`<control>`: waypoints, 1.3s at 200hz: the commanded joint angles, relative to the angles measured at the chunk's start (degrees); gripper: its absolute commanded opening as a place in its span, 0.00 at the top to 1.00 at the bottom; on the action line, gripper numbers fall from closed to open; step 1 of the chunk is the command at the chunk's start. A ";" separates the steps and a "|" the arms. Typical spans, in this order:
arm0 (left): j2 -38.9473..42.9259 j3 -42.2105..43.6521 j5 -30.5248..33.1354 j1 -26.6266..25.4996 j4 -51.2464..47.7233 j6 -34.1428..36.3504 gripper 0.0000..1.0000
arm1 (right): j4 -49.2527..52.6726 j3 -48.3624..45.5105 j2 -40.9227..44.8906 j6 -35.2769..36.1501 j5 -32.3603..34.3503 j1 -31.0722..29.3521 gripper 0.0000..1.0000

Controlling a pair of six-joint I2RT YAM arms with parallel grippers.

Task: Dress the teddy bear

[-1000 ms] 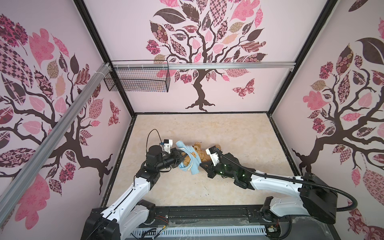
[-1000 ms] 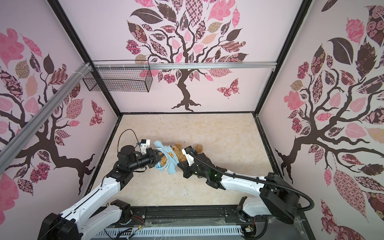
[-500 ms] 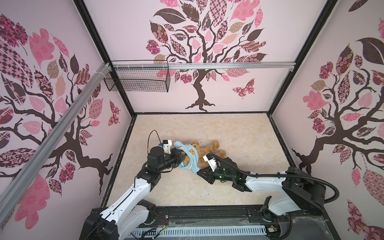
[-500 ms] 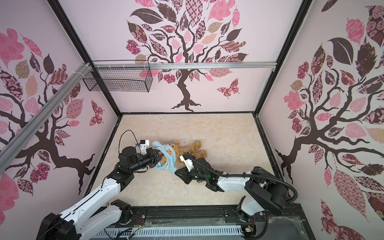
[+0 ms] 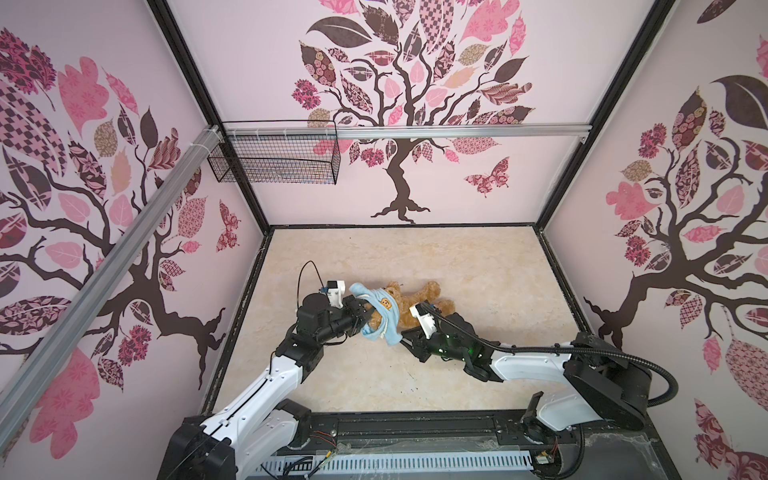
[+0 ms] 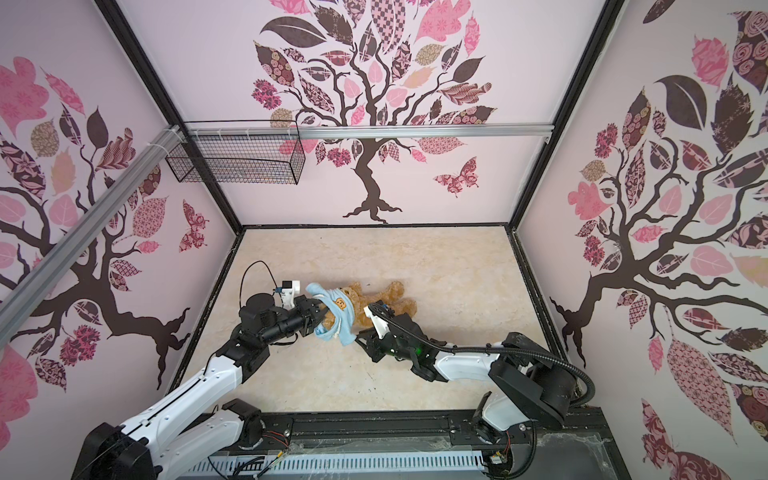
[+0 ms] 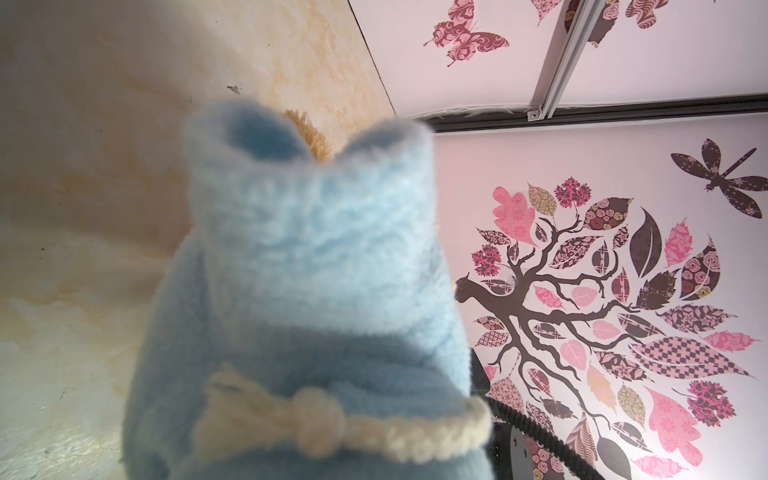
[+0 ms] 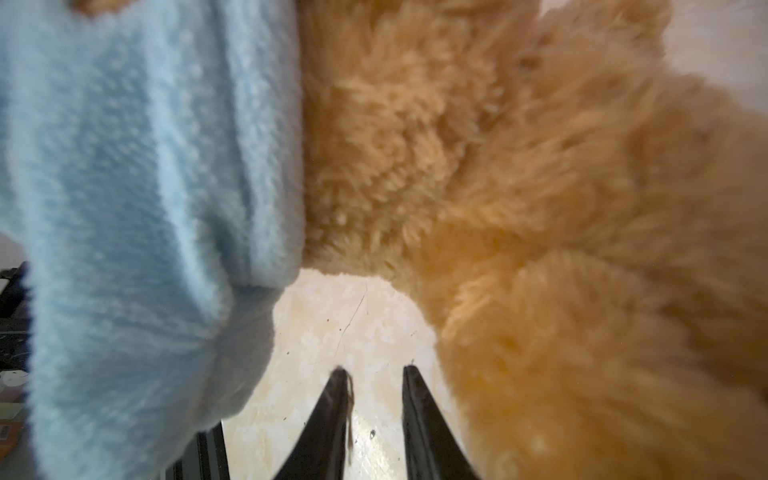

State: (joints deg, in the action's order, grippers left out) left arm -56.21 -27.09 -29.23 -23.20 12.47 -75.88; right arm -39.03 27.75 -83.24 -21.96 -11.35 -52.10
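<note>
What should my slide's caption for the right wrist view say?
Open, empty right gripper faces the gap between blue shirt and bear, above the table.

Wire basket on back rail

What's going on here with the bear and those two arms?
Two robot arms are dressing a bear that lies on the table. The left gripper is shut on a light-blue shirt, which is bunched around the bear's upper end; the body and legs are bare. The right gripper is open beside the shirt's hem and the bear's fur, holding nothing.
</note>
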 commanded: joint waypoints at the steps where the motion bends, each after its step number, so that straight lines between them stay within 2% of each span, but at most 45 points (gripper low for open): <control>1: -1.85 -1.43 -3.37 -0.16 3.04 -3.14 1.00 | -5.50 0.72 0.55 2.33 -1.30 0.09 0.71; 35: -4.00 -2.22 -5.44 -0.17 3.53 -5.39 1.00 | -12.37 1.21 -0.76 1.26 -3.96 0.23 0.67; 63: -4.92 -2.42 -6.22 -0.22 4.05 -6.33 1.00 | -13.48 2.60 -2.18 0.89 -4.99 0.23 0.61; 88: -5.41 -2.47 -6.53 -0.35 4.38 -6.61 1.00 | -12.28 3.76 -3.54 0.36 -3.85 0.20 0.61; 99: -5.50 -2.45 -6.66 -0.30 4.62 -6.82 1.00 | -11.46 3.87 -3.81 0.25 -3.01 0.27 0.65; 122: -5.50 -2.71 -6.89 -0.34 4.43 -6.73 1.00 | -10.81 2.74 -3.32 -0.50 -0.95 0.41 0.87; 148: -5.49 -2.92 -6.96 -0.24 3.54 -5.98 1.00 | -8.18 0.13 -1.48 -1.15 2.23 0.67 0.91; 170: -5.36 -3.47 -7.64 0.41 2.70 -4.95 1.00 | -0.41 -0.63 -0.52 -3.07 7.88 1.43 1.00; 211: -5.14 -5.98 -14.05 3.68 -1.46 -1.07 1.00 | 8.88 -2.47 -0.55 -7.36 12.83 4.93 1.00; 260: -5.82 -9.09 -20.74 5.44 -11.41 8.21 1.00 | 15.70 -1.62 -0.34 -6.57 15.60 7.24 1.00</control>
State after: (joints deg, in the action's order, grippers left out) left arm -62.74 -31.16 -43.09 -19.11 3.11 -73.87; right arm -36.51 27.05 -83.48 -28.03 -4.23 -48.25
